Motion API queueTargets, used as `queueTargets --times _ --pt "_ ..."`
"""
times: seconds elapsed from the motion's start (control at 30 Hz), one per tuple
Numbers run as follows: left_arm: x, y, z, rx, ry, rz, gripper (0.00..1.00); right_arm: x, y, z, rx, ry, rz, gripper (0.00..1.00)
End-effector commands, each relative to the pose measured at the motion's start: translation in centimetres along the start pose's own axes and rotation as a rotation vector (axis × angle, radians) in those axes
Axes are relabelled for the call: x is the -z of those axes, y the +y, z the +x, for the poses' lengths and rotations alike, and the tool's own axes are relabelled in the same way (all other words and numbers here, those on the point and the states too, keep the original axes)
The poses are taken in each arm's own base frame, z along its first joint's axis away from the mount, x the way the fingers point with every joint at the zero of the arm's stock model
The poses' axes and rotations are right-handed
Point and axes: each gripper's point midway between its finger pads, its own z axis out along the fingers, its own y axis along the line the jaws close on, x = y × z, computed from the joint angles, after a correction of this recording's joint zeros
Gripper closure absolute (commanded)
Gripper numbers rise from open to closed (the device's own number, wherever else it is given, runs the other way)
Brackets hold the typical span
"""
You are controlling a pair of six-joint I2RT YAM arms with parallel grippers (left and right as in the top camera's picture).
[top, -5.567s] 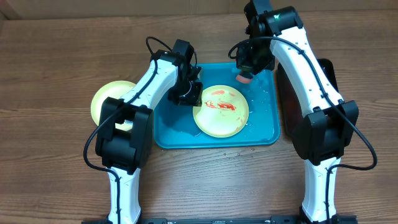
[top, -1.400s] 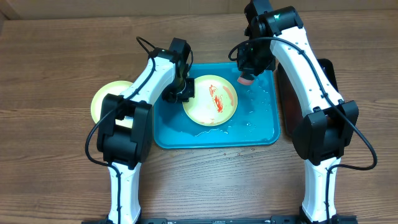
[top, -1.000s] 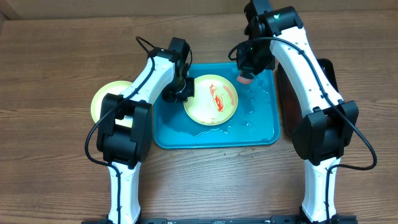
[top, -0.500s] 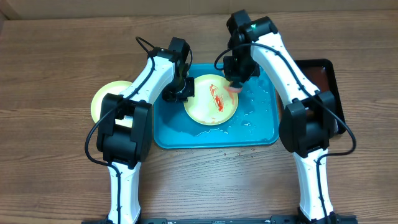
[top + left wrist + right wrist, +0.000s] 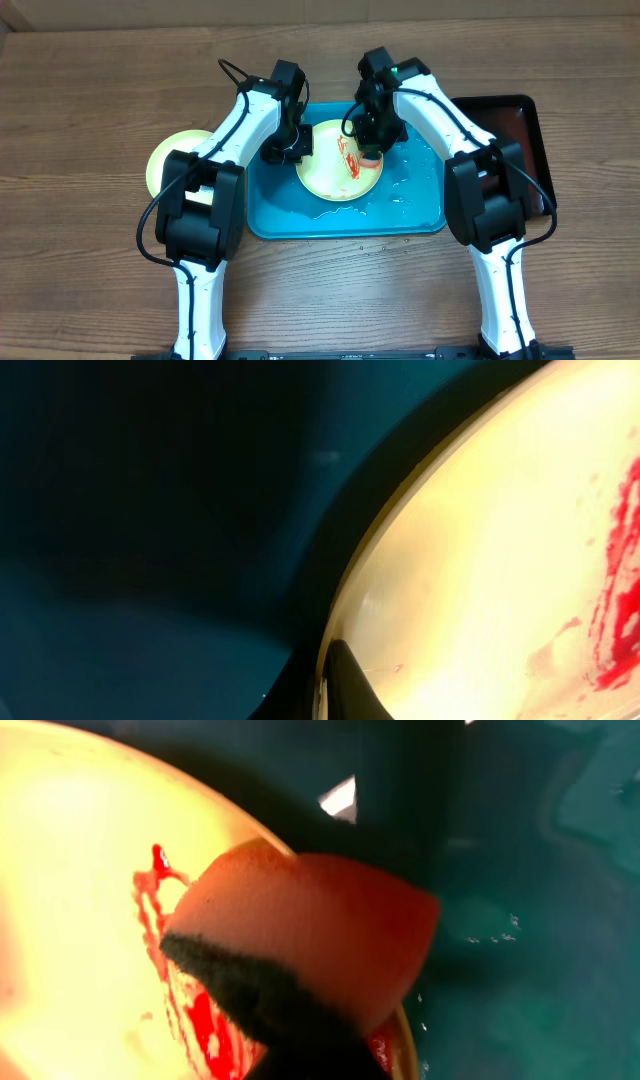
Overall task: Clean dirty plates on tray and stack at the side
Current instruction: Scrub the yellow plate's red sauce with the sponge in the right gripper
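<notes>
A glossy black tray (image 5: 515, 125) lies at the overhead frame's right on the brown wooden table (image 5: 90, 90), and an orange, dark-backed sponge (image 5: 320, 925) fills the right wrist frame's middle.

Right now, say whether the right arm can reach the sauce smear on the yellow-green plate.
Probably yes: the right gripper's sponge sits over the smear's edge, nothing between them, and the left gripper holds the plate's opposite rim, clear of it.
</notes>
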Motion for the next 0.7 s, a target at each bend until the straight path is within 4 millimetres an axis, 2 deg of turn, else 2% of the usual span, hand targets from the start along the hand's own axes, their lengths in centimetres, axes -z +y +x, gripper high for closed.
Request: queueTargets --times 0.0,0.07,0.17,0.3,0.47,0.57,0.67 --pt "-1.4 0.2 0.5 0.018 0.035 -0.015 0.96 -2.3 -0.3 1.5 -0.040 0.043 -0.005 0.96" --pt "-1.4 0.1 0.5 0.017 0.036 -0.015 0.96 -3.0 -0.1 1.8 -0.088 0.047 -0.023 0.96" --pt "-1.4 0.1 0.6 0.017 0.039 -0.011 0.96 -3.7 1.2 2.1 -0.129 0.060 -0.108 0.96" --pt "-1.4 0.0 0.6 0.017 0.041 -0.005 0.96 -4.1 4.8 2.6 -0.111 0.081 -0.260 0.96" --pt "-1.4 -0.3 0.7 0.018 0.045 0.010 0.96 -4.2 8.8 3.2 -0.065 0.092 -0.342 0.96" --pt "-1.4 -0.3 0.7 0.018 0.045 0.009 0.96 -4.3 9.8 3.8 -0.077 0.108 -0.341 0.96" --pt "-1.4 -0.2 0.7 0.018 0.047 0.008 0.96 -4.3 10.0 4.0 -0.082 0.119 -0.346 0.96"
